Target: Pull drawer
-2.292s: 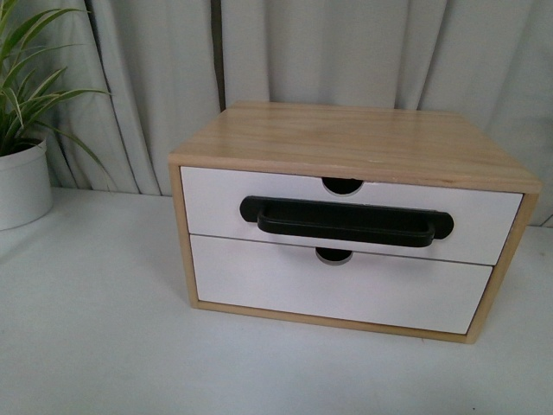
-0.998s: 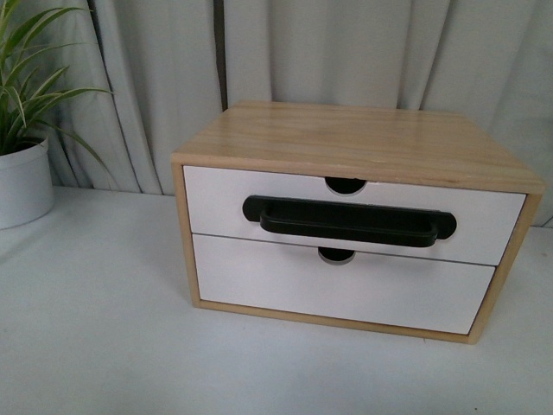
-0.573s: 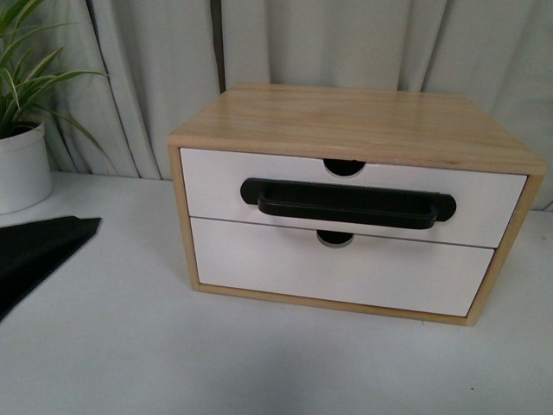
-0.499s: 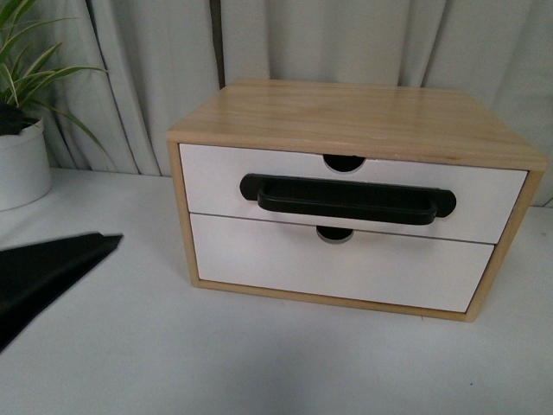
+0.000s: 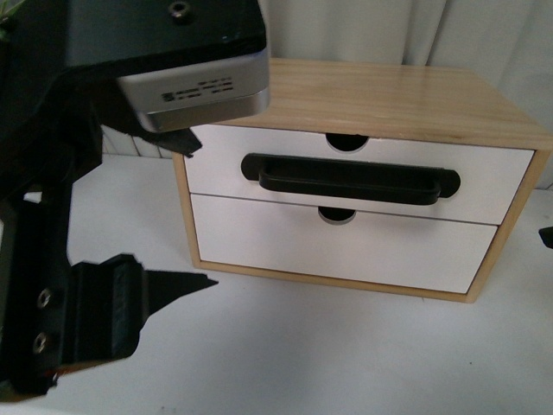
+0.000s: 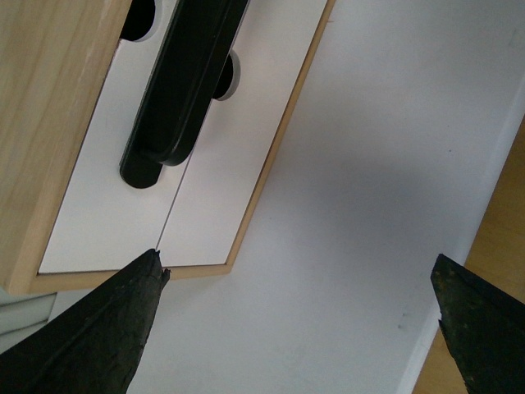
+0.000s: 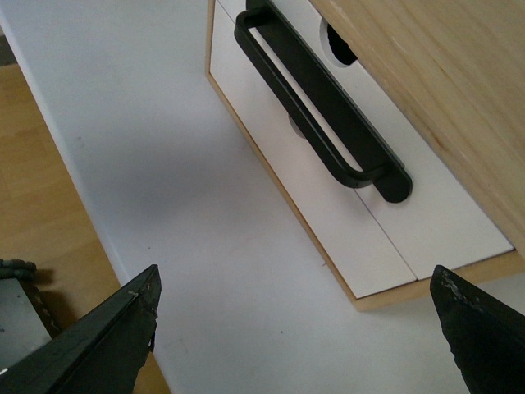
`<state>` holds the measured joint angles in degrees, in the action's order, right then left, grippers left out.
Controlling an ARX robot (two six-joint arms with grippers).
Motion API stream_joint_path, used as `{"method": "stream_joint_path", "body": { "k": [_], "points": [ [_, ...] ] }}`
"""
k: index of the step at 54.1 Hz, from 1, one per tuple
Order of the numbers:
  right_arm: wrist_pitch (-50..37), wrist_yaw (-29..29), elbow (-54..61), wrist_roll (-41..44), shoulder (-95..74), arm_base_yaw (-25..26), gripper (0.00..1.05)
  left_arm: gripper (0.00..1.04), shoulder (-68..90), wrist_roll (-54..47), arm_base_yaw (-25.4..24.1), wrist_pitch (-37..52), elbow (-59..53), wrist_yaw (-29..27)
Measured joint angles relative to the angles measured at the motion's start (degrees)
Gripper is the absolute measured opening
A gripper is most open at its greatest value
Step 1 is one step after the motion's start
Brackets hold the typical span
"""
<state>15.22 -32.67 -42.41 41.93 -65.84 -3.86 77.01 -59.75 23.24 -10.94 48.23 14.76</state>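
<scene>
The drawer [image 5: 488,183] is the upper white front in a light-wood cabinet [image 5: 389,91], with a long black bar handle [image 5: 350,179] under a semicircular notch [image 5: 347,142]. It sits flush in the cabinet. My left arm fills the left of the front view, and my left gripper [image 5: 200,212] stands open just before the cabinet's left edge. In the left wrist view the left gripper [image 6: 299,271] spans bare table, with the handle [image 6: 184,98] beyond it. My right gripper [image 7: 295,275] is open over the table, apart from the handle [image 7: 320,123]. It holds nothing.
A plain white drawer front [image 5: 346,251] without a handle lies below the task drawer. The cabinet stands on a white table [image 5: 328,354] before grey curtains [image 5: 363,30]. The table's edge [image 7: 57,148], with wooden floor beyond it, shows in both wrist views.
My left arm has swung in from the left and now covers the left side of the front view, hiding the plant. The drawer has stayed shut.
</scene>
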Motion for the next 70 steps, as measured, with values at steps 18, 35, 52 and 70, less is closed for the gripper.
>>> {"method": "stream_joint_path", "body": {
  "k": [18, 35, 52, 70],
  "points": [
    [-1.1, 0.0, -2.9, 5.6, -6.5, -2.9, 0.96, 0.99, 11.5, -5.3, 1.4, -0.9, 10.7, -0.9],
    [-1.2, -0.1, -7.6, 9.2, -14.5, -4.1, 0.96, 0.99, 20.1, -12.9, 2.5, -1.0, 16.5, -4.3],
    [-4.9, -0.2, -9.7, 9.4, -20.2, -4.9, 0.96, 0.99, 24.1, -17.1, 2.4, -1.4, 19.3, -4.7],
    [-7.0, 0.3, -11.9, 9.3, -23.6, -6.7, 0.96, 0.99, 26.4, -18.2, 2.3, -1.8, 21.7, -5.0]
  ]
}}
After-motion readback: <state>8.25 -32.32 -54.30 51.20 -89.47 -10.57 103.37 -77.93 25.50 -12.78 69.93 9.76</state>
